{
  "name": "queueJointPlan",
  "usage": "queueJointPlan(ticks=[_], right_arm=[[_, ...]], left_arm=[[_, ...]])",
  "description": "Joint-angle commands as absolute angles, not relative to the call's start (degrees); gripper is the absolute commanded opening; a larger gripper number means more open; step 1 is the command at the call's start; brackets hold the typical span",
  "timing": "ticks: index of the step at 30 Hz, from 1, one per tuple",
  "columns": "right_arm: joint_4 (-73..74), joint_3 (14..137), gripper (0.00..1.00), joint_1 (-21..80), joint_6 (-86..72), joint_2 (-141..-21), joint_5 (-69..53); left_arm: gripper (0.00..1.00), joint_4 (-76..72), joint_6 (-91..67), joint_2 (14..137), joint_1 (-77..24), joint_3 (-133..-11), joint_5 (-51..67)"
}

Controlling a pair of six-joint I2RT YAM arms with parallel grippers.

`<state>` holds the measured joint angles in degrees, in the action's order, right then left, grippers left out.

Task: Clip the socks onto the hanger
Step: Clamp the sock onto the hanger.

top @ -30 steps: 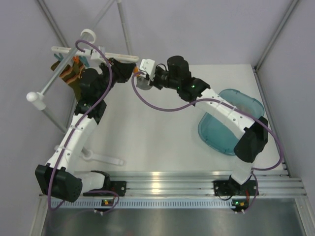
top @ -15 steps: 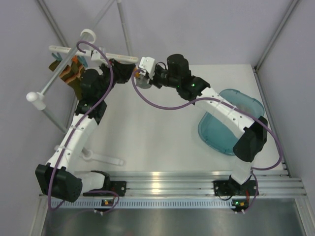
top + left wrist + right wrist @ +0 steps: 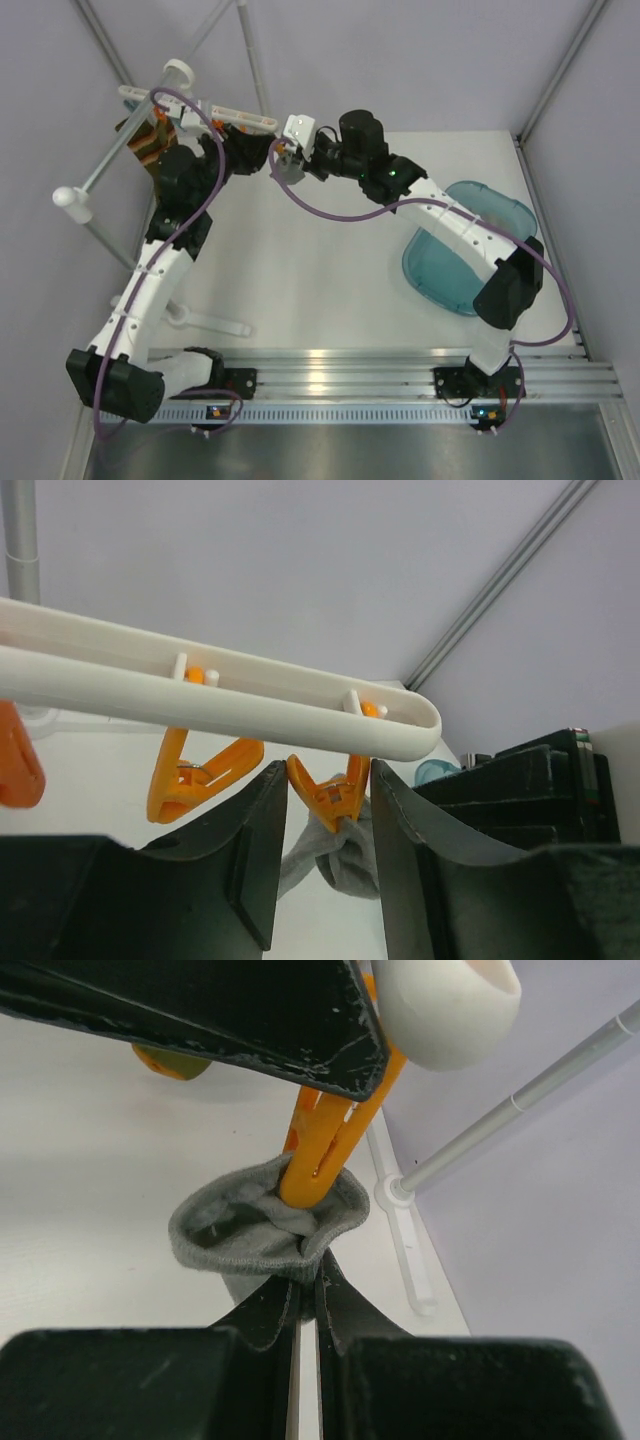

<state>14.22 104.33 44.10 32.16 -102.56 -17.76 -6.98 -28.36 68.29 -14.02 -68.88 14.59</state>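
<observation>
The white hanger (image 3: 235,117) hangs at the back left, and its bar (image 3: 210,705) crosses the left wrist view. My left gripper (image 3: 250,152) (image 3: 328,780) has its fingers against both handles of an orange clip (image 3: 335,795). That clip bites the grey sock (image 3: 350,865). My right gripper (image 3: 290,160) (image 3: 318,1272) is shut on the cuff edge of the grey sock (image 3: 245,1230) just below the clip (image 3: 320,1155). A brown and orange patterned sock (image 3: 145,150) hangs at the hanger's left end. No cream sock is in view.
The white stand pole (image 3: 120,145) with ball ends runs diagonally at the far left, and its foot (image 3: 212,322) lies on the table near the left arm's base. A translucent teal basin (image 3: 470,250) sits at the right. Tent poles rise at the back.
My left arm has barely moved, and the hanger is still in much the same place. The right gripper has stayed on the grey sock.
</observation>
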Motion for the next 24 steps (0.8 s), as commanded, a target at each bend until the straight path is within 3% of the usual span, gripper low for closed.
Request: queueJointPlan(ticks=[1, 13, 24], right_arm=[[12.0, 106.9, 0.0, 44.5, 30.5, -101.6, -18.7], [12.3, 107.2, 0.0, 43.4, 29.1, -101.3, -19.1], [11.8, 106.3, 0.0, 42.5, 27.5, -100.5, -20.7]], left_arm=[[0.44, -2.0, -29.3, 64.0, -14.3, -70.0, 17.0], [0.56, 9.3, -26.4, 52.6, -14.1, -67.8, 4.8], [0.54, 7.3, -13.3, 59.9, -12.7, -71.3, 10.1]])
